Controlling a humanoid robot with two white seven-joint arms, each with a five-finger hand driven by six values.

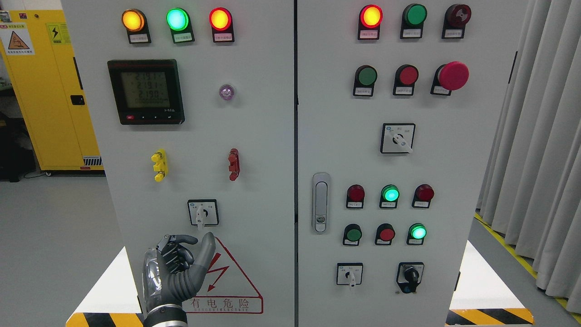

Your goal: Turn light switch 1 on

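Your left hand [179, 263] sits just below the rotary selector switch [203, 212] on the left cabinet door [254, 136], fingers curled and holding nothing, thumb up, so lift it slightly, pinch the white knob squarely, then twist without slipping

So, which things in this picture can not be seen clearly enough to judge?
- Labels under the indicator lamps: too small to read in the head view, so which control is "switch 1" cannot be told.
- Digital meter: lower line of digits blurred.
- Left hand: below the rotary switch; wrist cut off by the bottom edge.
- Warning triangle: left part hidden by the hand.
- Right hand: outside the view.
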